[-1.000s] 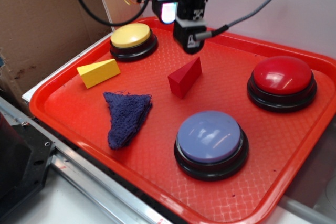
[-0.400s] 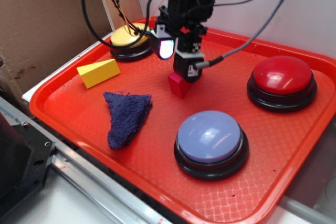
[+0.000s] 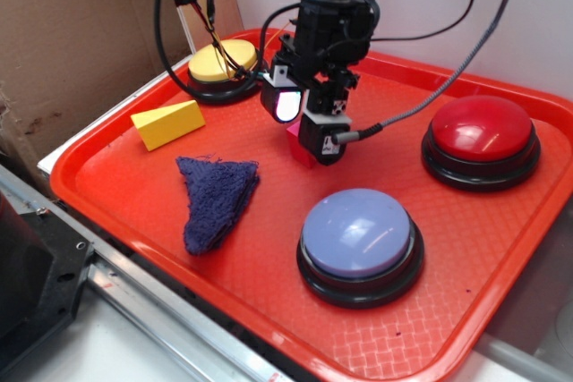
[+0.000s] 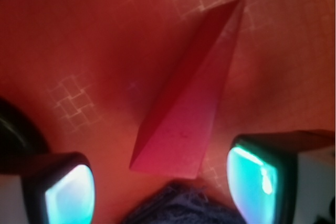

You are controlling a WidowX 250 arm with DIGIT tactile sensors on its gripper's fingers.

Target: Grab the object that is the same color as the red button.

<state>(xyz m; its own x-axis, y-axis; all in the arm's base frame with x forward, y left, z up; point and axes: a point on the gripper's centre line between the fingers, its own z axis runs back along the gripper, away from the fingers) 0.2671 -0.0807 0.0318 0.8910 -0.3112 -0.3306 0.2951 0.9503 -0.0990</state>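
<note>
The wedge [image 4: 184, 114] lies flat on the tray [image 3: 501, 257], directly under my gripper [image 3: 304, 136]. In the wrist view its wide end sits between the two fingertips [image 4: 63, 192], with its thin end pointing away from them. The fingers are spread, with bare tray showing on either side of the block, so nothing is pinched yet. From the outside view only a small red corner [image 3: 298, 148] shows below the gripper.

My reading is that the approach is done and the grasp is not: I have the right piece lined up, the one matching the red button [image 3: 482, 130] off to the gripper's right, but closing and lifting are left. The wedge lies at a slant to the finger line, so the close may turn it a little.

The arm comes down from the back of the tray, wrist pointing almost straight down, fingers low by the tray floor. The cloth [image 3: 215, 199] lies near the gripper on its front side, the blue button [image 3: 358, 234] further forward, and the yellow wedge [image 3: 168, 123] and yellow button [image 3: 222, 62] lie off to its left.
</note>
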